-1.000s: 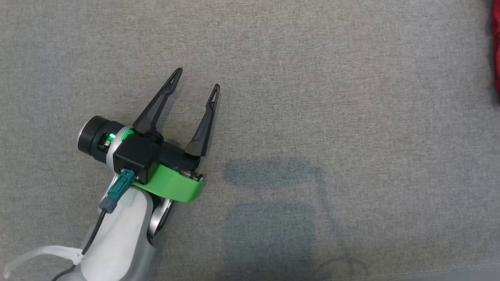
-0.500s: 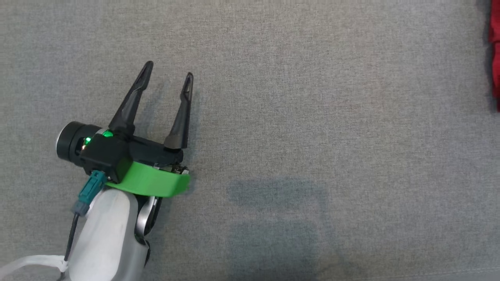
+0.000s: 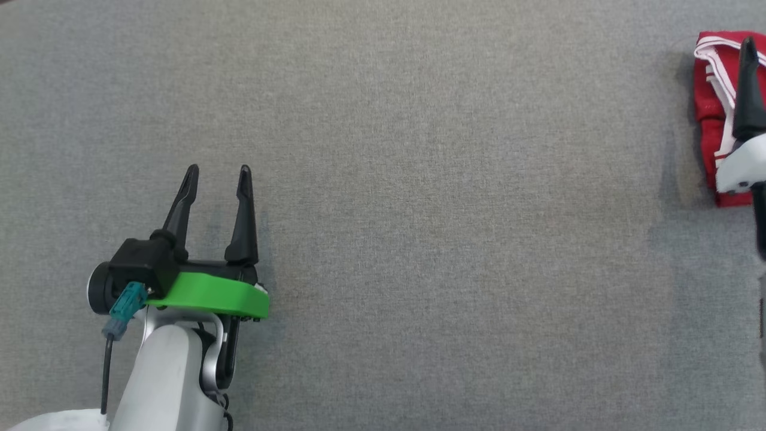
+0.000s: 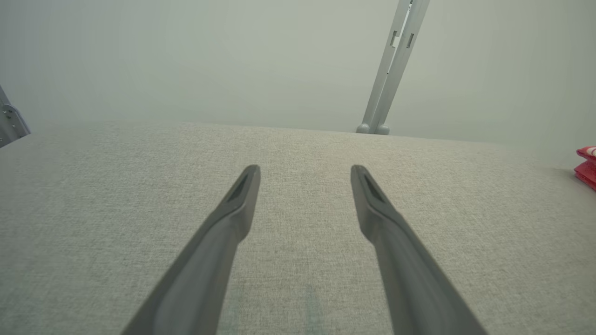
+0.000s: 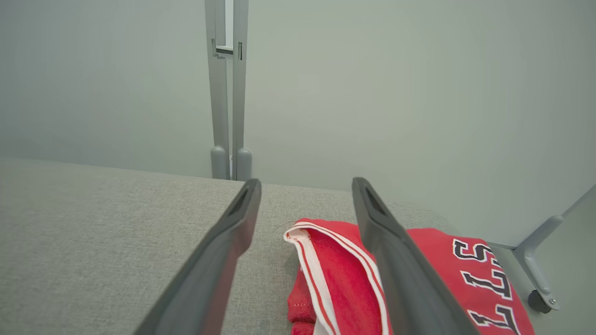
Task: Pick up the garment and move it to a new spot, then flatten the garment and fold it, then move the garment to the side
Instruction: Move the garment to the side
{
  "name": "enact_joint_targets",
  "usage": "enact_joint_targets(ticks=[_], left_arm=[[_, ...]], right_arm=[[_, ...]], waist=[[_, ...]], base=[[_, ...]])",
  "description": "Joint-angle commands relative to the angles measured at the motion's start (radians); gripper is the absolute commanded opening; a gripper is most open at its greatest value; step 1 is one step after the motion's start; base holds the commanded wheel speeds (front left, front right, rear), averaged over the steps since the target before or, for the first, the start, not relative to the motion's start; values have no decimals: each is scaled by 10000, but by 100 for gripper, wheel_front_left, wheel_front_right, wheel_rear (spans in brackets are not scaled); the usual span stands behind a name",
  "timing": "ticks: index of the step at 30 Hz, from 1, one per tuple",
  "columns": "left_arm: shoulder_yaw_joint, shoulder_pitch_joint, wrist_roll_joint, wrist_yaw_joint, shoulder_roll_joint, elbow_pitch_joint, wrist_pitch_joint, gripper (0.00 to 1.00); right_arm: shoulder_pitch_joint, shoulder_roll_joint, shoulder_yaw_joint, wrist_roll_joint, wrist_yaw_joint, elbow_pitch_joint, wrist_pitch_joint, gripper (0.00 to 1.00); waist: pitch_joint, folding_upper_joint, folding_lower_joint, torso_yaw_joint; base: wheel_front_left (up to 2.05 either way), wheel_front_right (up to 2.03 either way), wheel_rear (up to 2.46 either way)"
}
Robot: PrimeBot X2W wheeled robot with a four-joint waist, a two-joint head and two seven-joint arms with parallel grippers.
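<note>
The folded red garment (image 3: 709, 114) lies far right, beneath the right gripper (image 5: 306, 184), whose jaws are spread wide and empty. Lift that gripper straight up so neither finger snags the fold. The left gripper (image 3: 218, 172), equally wide and empty, hovers near left.

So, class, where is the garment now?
In the head view the garment lies on the grey surface at the far right edge, beneath the right claw and far from the left claw.

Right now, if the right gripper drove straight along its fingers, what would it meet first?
Probably nothing close: the right gripper is open, tips near the far edge of the red garment below; beyond lies grey surface, then the wall. Depth is unclear.
</note>
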Motion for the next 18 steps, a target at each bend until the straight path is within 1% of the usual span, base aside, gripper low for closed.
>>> enact_joint_targets(ticks=[1,3,6,8,9,10,12,16,18], left_arm=[[185,261,-87,113,-20,165,-1,100],[318,473,-233,117,-40,362,1,100],[518,758,-338,230,-43,624,-1,100],[731,957,-470,422,-59,750,-2,100],[882,1047,-615,538,-79,754,-1,100],[882,1047,-615,538,-79,754,-1,100],[980,1214,-625,585,-113,608,-2,100],[1118,1717,-548,363,-100,373,-1,100],[1126,1919,-458,337,-43,442,-1,100]], right_arm=[[504,452,-112,236,-19,-132,-347,100],[947,994,-81,383,-19,-326,-587,100],[1556,1624,78,562,-19,-613,-849,100],[1949,2019,200,764,-19,-775,-903,100],[2125,2149,252,857,-19,-841,-894,100],[2125,2149,252,857,-19,-841,-894,100],[2437,2381,287,1066,-19,-1004,-1007,100],[3147,2676,287,1430,-17,-1201,-1237,100],[3477,2718,434,1516,-17,-1236,-1226,100]], waist=[[-1211,0,0,349],[-1536,0,0,384],[-2010,0,0,387],[-2260,0,0,400],[-2373,0,0,408],[-2373,0,0,408],[-2574,0,0,429],[-2920,0,0,472],[-3063,0,0,490]], base=[[0,0,0],[0,0,0],[0,0,0],[0,0,0],[0,0,0],[0,0,0],[0,0,0],[0,0,0],[0,0,0]])
